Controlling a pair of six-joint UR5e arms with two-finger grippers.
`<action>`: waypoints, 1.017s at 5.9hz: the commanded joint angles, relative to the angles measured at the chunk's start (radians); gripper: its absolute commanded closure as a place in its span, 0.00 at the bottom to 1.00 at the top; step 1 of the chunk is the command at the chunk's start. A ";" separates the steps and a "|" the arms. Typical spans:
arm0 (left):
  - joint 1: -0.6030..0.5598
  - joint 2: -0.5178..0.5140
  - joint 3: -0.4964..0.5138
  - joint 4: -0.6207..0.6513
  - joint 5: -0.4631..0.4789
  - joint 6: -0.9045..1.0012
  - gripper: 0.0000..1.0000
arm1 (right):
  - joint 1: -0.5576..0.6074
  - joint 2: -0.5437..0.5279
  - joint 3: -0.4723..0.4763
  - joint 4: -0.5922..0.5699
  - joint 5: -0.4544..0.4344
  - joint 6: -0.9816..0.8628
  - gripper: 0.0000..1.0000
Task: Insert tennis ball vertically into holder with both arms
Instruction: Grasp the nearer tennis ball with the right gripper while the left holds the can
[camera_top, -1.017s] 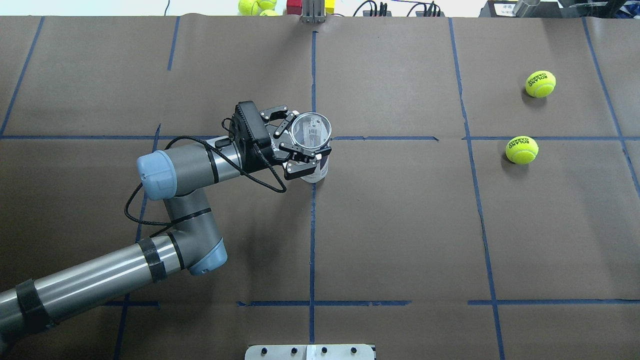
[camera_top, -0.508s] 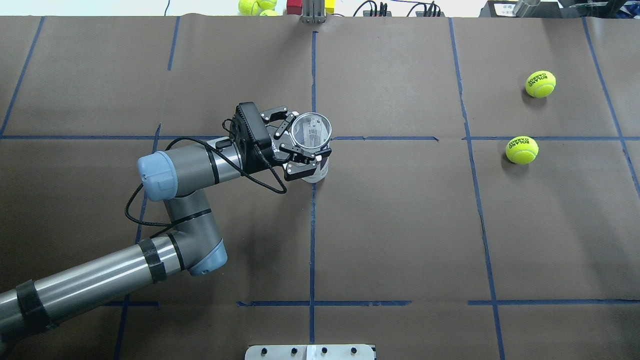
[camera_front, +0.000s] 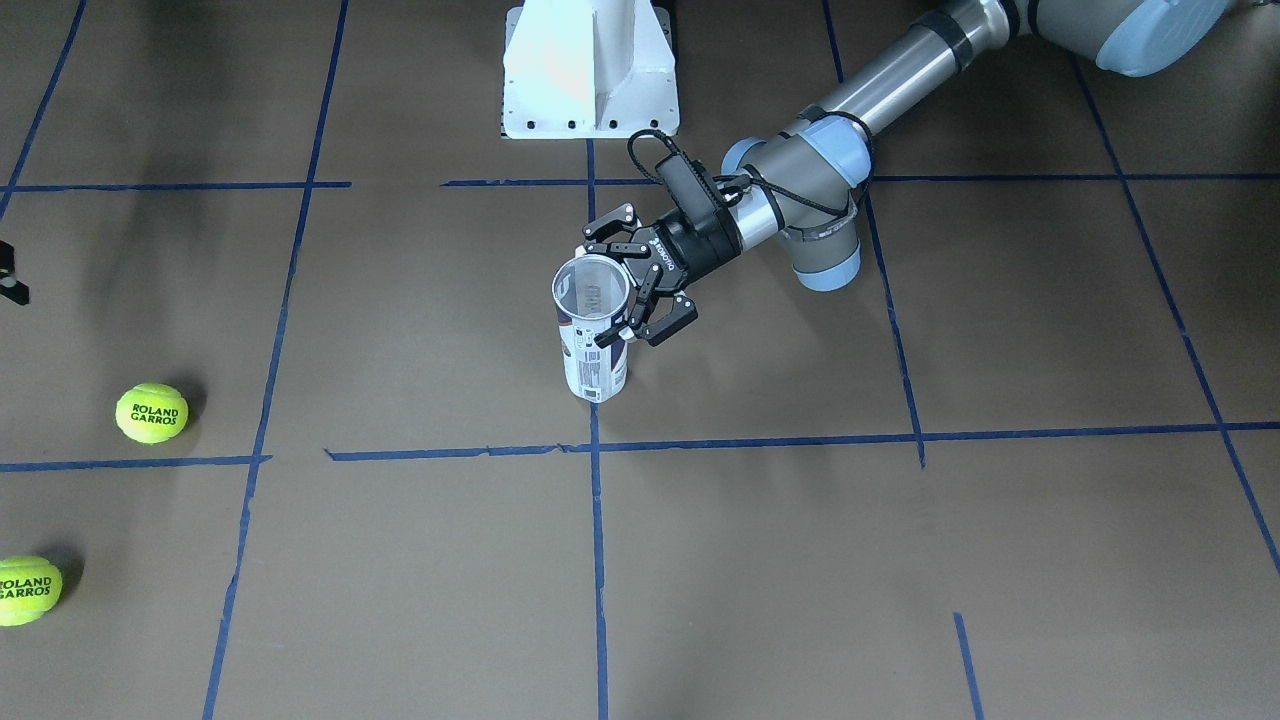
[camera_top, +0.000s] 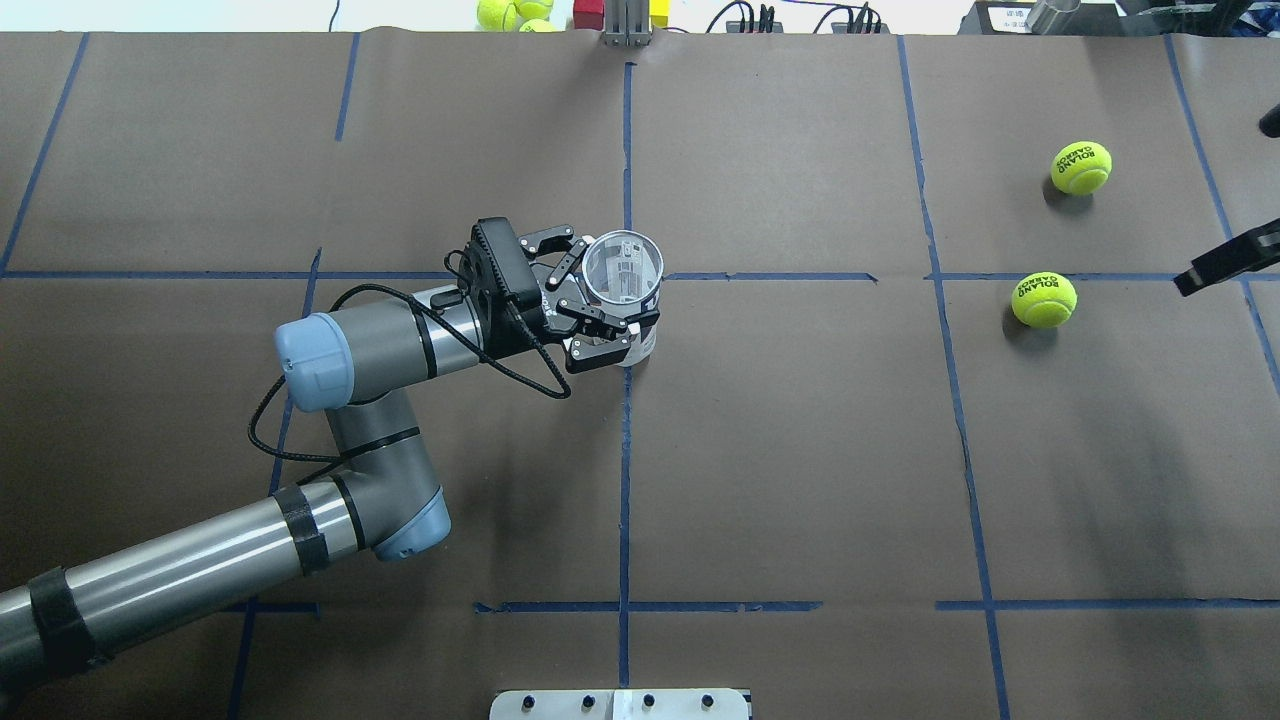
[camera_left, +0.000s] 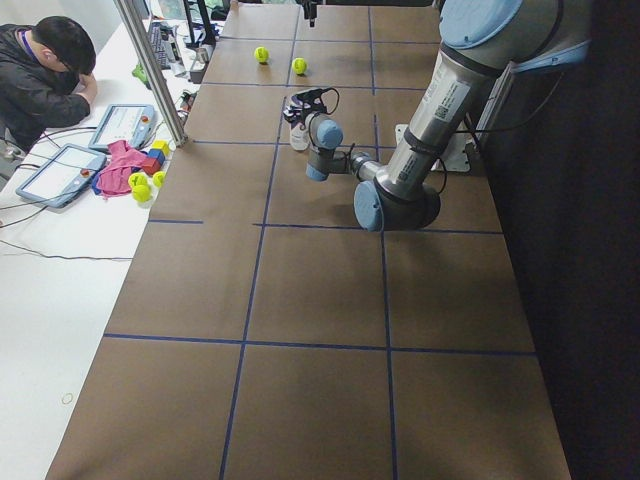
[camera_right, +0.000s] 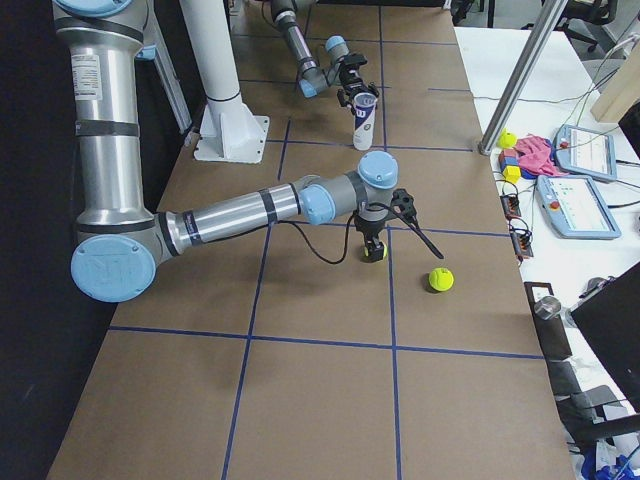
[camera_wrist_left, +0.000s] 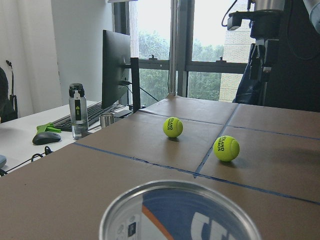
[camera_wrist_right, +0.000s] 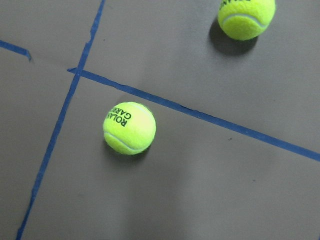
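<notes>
The holder (camera_top: 623, 270), a clear tube with a white and navy label, stands upright with its mouth open near the table's middle; it also shows in the front view (camera_front: 593, 345). My left gripper (camera_top: 592, 305) is shut on the holder from the side, below its rim. In the left wrist view the holder's rim (camera_wrist_left: 180, 210) fills the bottom. Two yellow-green tennis balls (camera_top: 1044, 300) (camera_top: 1081, 167) lie at the far right. My right gripper (camera_right: 372, 238) hangs to the right of the balls. Its fingers are open.
The white pedestal base (camera_front: 590, 70) stands at the robot's side of the table. Blue tape lines cross the brown table cover. More balls and coloured blocks (camera_left: 145, 175) lie on the side desk, where a person (camera_left: 40, 70) sits.
My left wrist has shifted slightly, still on the holder. A black part of the right gripper has come into the overhead view at the right edge. The balls have not moved.
</notes>
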 joint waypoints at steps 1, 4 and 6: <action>0.000 0.000 -0.001 0.000 0.002 -0.003 0.10 | -0.119 0.082 -0.184 0.285 -0.117 0.187 0.00; 0.000 0.000 -0.003 0.002 0.002 -0.004 0.10 | -0.213 0.124 -0.245 0.351 -0.174 0.249 0.00; 0.000 0.002 -0.003 0.002 0.002 -0.004 0.09 | -0.254 0.124 -0.277 0.353 -0.212 0.246 0.00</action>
